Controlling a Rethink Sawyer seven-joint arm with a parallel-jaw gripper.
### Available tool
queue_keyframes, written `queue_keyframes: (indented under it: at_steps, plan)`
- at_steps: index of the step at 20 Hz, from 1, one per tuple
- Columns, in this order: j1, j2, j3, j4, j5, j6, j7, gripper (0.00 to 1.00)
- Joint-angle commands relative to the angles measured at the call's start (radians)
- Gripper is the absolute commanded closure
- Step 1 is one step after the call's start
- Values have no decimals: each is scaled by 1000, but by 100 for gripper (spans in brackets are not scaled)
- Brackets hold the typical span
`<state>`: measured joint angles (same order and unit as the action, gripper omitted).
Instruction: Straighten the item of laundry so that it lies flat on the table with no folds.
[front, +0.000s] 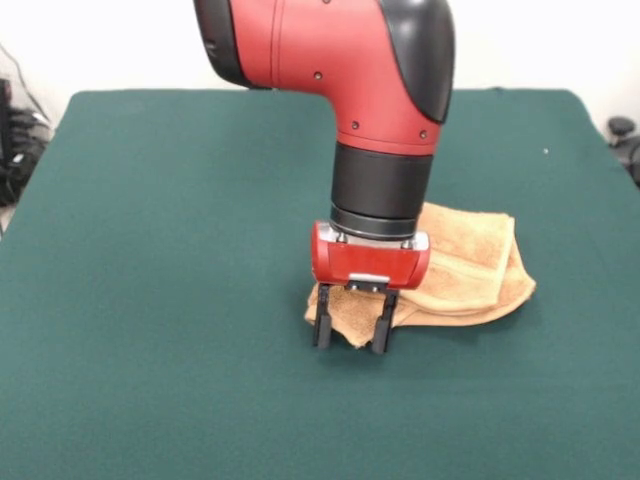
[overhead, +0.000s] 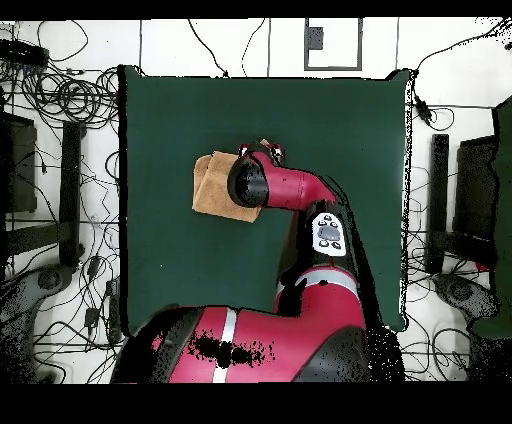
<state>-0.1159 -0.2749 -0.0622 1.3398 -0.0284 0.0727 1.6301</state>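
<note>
The orange-tan towel lies crumpled and folded over itself in layers on the dark green table, right of centre in the front view. My gripper points down at a slant at the towel's near-left corner. Its two black fingers stand apart, open, with the towel's corner between them and their tips at the table surface. In the overhead view the towel lies left of the arm's wrist, which covers part of it, and the gripper shows at the towel's upper right corner.
The red arm comes down from the top and hides the towel's far-left part. Cables and equipment lie on the floor around the table. The table's edges are far from the towel.
</note>
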Motion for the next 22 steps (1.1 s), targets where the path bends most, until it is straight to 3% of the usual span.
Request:
queue_keyframes:
  at_steps: [1,22]
  plan:
    - [-70,-31,95,52,32,123,135,0]
    - [-118,-16,169,66,34,160,127,0]
